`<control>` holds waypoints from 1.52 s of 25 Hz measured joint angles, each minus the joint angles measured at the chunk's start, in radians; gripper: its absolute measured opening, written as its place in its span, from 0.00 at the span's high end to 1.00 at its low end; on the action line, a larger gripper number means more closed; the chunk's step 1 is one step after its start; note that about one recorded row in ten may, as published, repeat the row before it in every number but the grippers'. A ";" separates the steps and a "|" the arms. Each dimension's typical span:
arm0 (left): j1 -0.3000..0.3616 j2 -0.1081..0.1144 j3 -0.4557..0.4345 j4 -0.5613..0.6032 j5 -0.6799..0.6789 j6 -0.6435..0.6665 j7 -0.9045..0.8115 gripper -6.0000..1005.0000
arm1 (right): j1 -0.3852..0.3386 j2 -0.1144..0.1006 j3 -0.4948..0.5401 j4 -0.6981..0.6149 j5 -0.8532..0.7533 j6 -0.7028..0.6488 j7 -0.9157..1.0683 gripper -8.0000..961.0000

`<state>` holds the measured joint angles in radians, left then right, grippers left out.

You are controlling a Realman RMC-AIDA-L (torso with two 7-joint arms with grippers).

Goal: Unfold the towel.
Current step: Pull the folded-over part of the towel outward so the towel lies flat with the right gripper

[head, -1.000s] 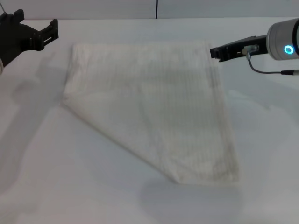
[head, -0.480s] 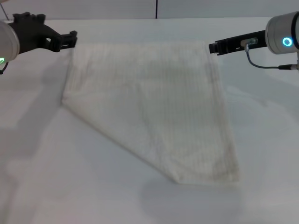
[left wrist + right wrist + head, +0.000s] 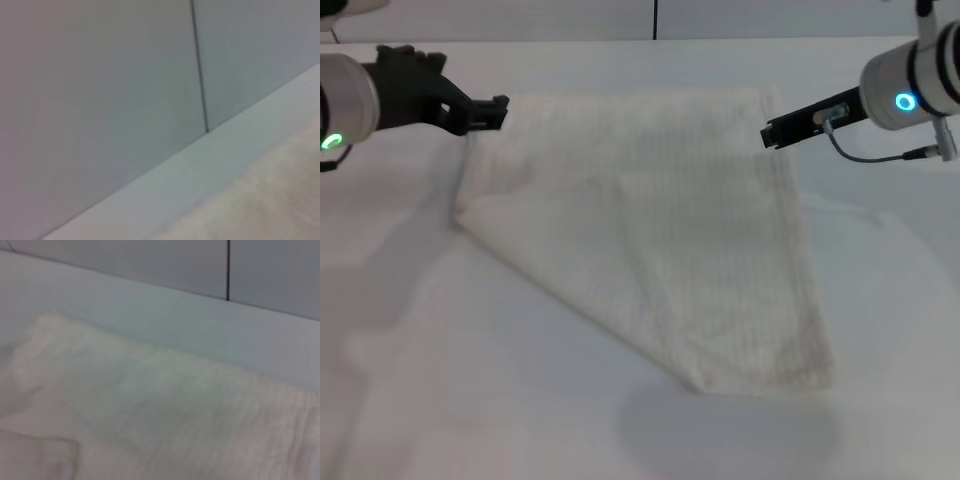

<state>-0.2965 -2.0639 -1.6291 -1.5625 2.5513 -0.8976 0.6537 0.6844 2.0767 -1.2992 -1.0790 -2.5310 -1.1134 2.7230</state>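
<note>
The cream-white towel (image 3: 660, 230) lies flat on the white table (image 3: 420, 380), folded along a diagonal, with one tip toward the front. My left gripper (image 3: 498, 110) is open and empty, high above the towel's far left corner. My right gripper (image 3: 770, 133) hovers at the towel's far right corner, seen edge-on. The towel's ribbed cloth fills the lower part of the right wrist view (image 3: 150, 410). A strip of the towel shows in the left wrist view (image 3: 280, 200).
A grey wall with a dark vertical seam (image 3: 654, 18) runs behind the table's far edge. A grey cable (image 3: 880, 155) hangs under the right wrist. Bare table surface lies to the left, right and front of the towel.
My left gripper has moved right, up to the towel's far left corner. My right gripper has dropped a little at the far right corner. The towel has not moved.
</note>
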 joint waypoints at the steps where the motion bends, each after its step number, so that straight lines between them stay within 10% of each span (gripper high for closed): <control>1: -0.003 0.000 0.005 0.003 -0.002 -0.010 -0.004 0.20 | 0.020 0.000 0.000 0.018 -0.017 0.000 0.009 0.99; 38: -0.191 -0.009 0.305 0.358 -0.069 0.189 -0.072 0.22 | 0.260 0.001 0.013 0.400 -0.135 0.167 0.085 0.99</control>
<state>-0.4879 -2.0725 -1.3237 -1.2041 2.4824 -0.7083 0.5815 0.9445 2.0777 -1.2860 -0.6787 -2.6662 -0.9467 2.8080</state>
